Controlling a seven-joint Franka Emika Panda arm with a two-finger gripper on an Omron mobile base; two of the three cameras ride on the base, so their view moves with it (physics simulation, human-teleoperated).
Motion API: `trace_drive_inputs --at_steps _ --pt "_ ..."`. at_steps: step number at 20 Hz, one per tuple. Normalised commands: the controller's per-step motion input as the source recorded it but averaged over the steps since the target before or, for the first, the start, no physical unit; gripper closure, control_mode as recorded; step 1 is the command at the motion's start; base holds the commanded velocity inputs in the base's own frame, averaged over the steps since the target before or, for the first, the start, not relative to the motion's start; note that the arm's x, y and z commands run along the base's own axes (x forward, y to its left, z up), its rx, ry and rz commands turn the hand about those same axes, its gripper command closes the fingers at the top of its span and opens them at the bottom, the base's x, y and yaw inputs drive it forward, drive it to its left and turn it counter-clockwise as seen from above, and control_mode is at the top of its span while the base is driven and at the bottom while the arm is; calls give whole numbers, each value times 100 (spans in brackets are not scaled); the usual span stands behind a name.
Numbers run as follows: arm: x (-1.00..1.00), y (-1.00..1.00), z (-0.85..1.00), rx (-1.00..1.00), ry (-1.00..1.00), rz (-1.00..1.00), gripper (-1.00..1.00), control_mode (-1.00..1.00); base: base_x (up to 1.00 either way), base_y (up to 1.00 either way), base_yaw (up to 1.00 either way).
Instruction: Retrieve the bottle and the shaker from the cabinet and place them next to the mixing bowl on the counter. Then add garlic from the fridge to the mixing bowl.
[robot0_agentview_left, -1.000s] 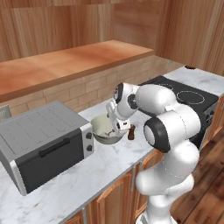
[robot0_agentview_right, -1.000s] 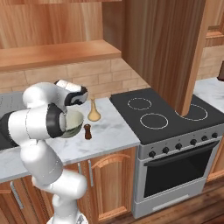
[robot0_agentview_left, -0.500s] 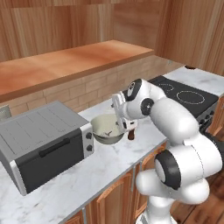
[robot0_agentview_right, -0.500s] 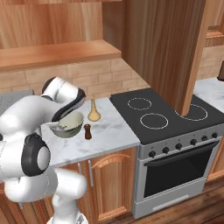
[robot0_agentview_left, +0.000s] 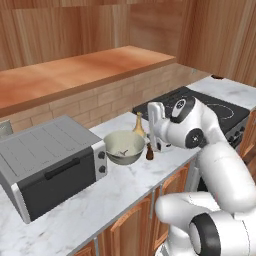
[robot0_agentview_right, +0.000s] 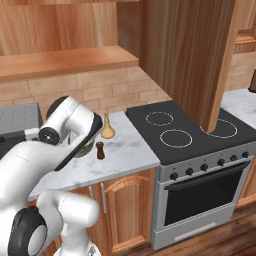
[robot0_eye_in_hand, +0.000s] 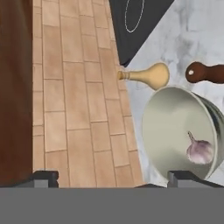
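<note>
Wide-open and empty, the gripper (robot0_eye_in_hand: 111, 180) shows its two dark fingertips (robot0_eye_in_hand: 43, 178) far apart at the bottom of the hand view, with nothing between them. The garlic (robot0_eye_in_hand: 199, 151) lies inside the mixing bowl (robot0_eye_in_hand: 168, 127), resting against the inner wall on the side nearer the right fingertip. Seen from the hand, the bowl sits ahead and toward that fingertip, so the garlic lies off to the side of the claw's centre line rather than between the jaws.

Just beyond the bowl stands the bottle (robot0_eye_in_hand: 146, 75), its long axis running across the hand view with the neck pointing at the brick wall (robot0_eye_in_hand: 78, 109); the shaker (robot0_eye_in_hand: 204, 72) stands close beside it. In the left base view, both bottle (robot0_agentview_left: 139, 125) and shaker (robot0_agentview_left: 149, 153) stand upright next to the bowl (robot0_agentview_left: 123, 147) on the counter (robot0_agentview_left: 125, 185), between the toaster oven (robot0_agentview_left: 50, 165) and the stove (robot0_agentview_right: 185, 132).

With all three items in place, the task looks essentially complete; any coming move is probably a pull away from the bowl.
</note>
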Motion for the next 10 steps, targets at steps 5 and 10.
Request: trace_drive_inputs --at_steps 5,10 --pt "-84 -36 100 4 0 0 -100 -100 0 0 0" --pt "-94 -41 100 6 7 0 -100 -100 0 0 0"
